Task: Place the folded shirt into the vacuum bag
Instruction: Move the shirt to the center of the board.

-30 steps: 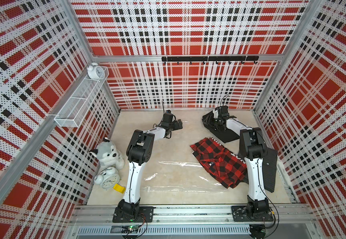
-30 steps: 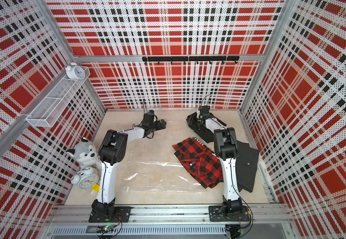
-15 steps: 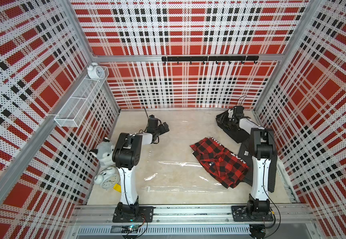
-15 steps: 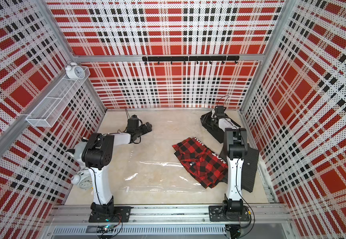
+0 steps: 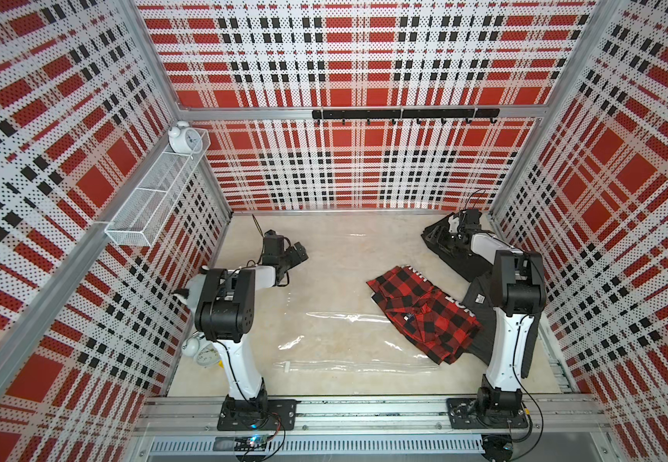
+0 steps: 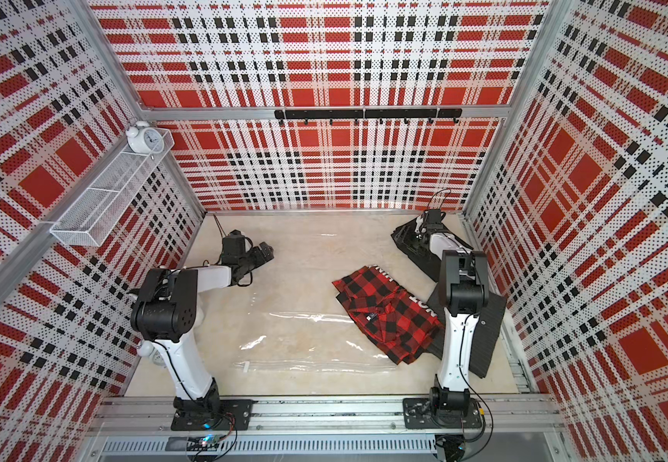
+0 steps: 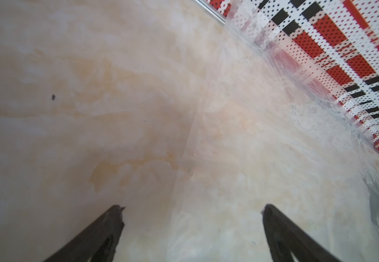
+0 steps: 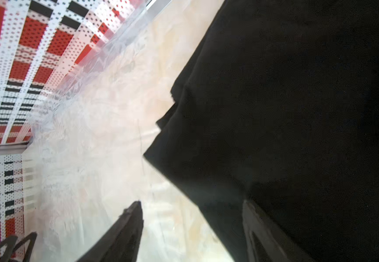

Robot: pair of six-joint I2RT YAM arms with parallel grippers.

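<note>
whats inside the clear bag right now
Only the beige table shows through the vacuum bag. Its right end is overlapped by the plaid shirt; whether any cloth is inside there cannot be told.

A white alarm clock (image 5: 183, 138) stands at the far end of a white wire shelf (image 5: 152, 200) on the left wall. A black hook rail (image 5: 404, 114) crosses the back wall. On the table (image 5: 364, 386), a second clock (image 5: 204, 352) sits at the left edge. A black garment (image 5: 456, 256) lies at the far right, with a dark grey garment (image 6: 490, 332) nearer.
</note>
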